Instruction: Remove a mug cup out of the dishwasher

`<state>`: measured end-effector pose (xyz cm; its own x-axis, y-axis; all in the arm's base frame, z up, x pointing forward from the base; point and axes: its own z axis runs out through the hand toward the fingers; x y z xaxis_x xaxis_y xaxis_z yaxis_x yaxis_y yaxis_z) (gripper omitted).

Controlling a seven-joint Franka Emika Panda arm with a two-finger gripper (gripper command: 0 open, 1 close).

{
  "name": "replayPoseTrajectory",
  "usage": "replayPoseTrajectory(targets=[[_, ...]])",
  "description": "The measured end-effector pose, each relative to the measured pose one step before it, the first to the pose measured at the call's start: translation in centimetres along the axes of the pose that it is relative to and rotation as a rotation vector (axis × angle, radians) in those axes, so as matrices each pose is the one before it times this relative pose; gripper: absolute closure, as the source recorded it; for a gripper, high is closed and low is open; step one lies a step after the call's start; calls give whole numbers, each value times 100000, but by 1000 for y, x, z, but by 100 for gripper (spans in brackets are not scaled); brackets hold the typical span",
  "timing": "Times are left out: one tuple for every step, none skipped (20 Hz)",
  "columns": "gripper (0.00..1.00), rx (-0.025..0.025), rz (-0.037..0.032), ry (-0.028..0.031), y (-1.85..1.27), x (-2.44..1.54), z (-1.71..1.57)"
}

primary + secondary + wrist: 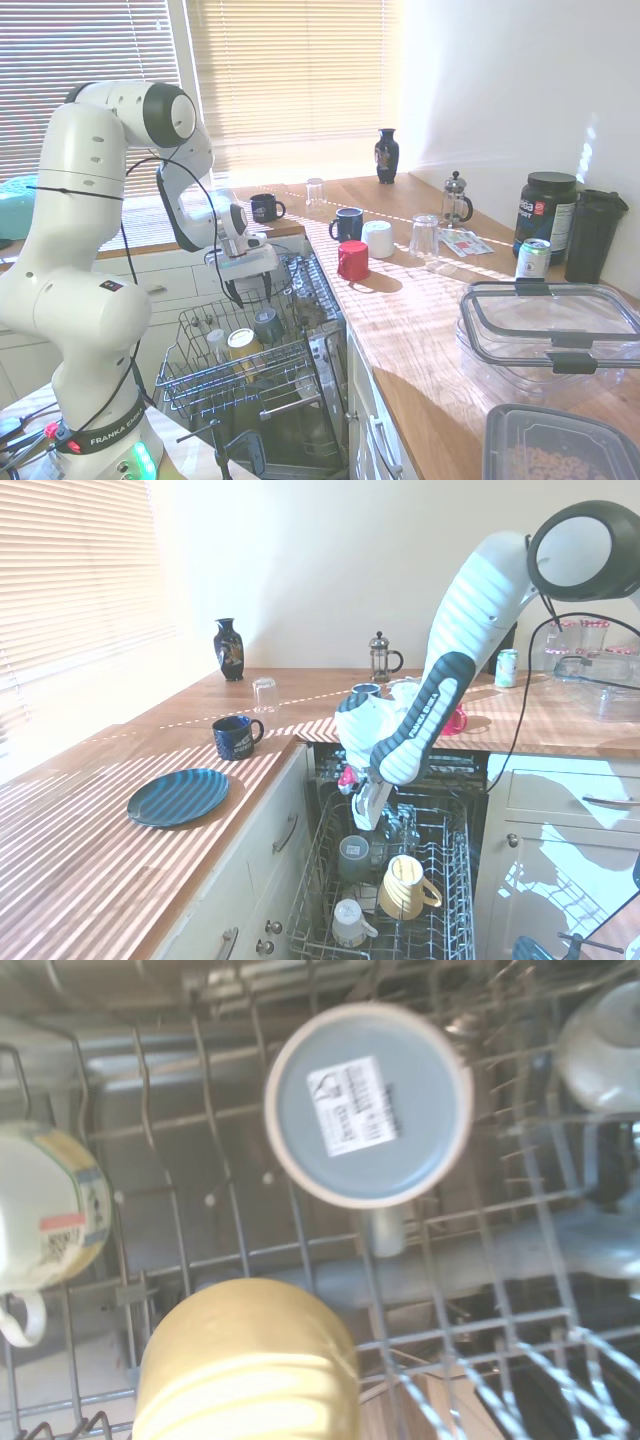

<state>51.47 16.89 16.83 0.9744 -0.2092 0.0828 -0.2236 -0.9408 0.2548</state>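
upside down in the dishwasher [330, 900] rack sits the mug cup [368, 1103], slate grey-blue, base up with a white label, handle [385, 1228] poking toward the yellow mug [248, 1358]; seen too in the second exterior view [353, 857] and the first [267, 324], in the middle of the wire rack [200, 385]. hovering just above it, the gripper [362, 810], not yet touching; cannot tell whether the fingers stand apart or together, hidden behind the wrist in both outside views. crowded all round: yellow mug just beside, a white mug with a coloured band [45, 1210] near on another side, a pale rounded piece [603, 1045] off at the rack's far side. likely trouble: a finger landing on a rack wire or tine instead of the mug wall, or nudging the yellow mug on the way down. also possible: a slip off the smooth rounded wall if pinched across the base rim only, or the handle snagging a wire on the lift and dragging the rack. worth watching too: the bench [120, 840] edge close beside the open rack during any swing outward.
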Motion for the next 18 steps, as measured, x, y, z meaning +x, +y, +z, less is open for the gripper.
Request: replayPoseTrajectory(targets=[[0, -190, -902, -510, -376, -180, 682], [0, -273, -936, -357, -415, -215, 470], [0, -292, -789, -118, -379, -88, 304], [0, -144, -712, 111, -326, 20, 154], [0, -135, -740, 239, -276, 112, 120], [0, -151, -683, 268, -195, 199, 157], [0, -102, -506, 234, -136, 314, 185], [0, -178, -344, 47, -104, 292, 286], [0, -158, -214, 2, -90, 337, 336], [0, -347, -106, -205, -17, 331, 501], [0, -475, -59, -259, 49, 344, 540], [0, -441, -205, -331, 2, 301, 594], [0, -345, -422, -322, -110, 283, 601], [0, -256, -334, -379, -192, 209, 578], [0, -179, -361, -401, -255, 160, 510], [0, -115, -465, -339, -308, 94, 431], [0, -238, -434, -236, -348, 109, 326], [0, -382, -296, -98, -353, 140, 276]])
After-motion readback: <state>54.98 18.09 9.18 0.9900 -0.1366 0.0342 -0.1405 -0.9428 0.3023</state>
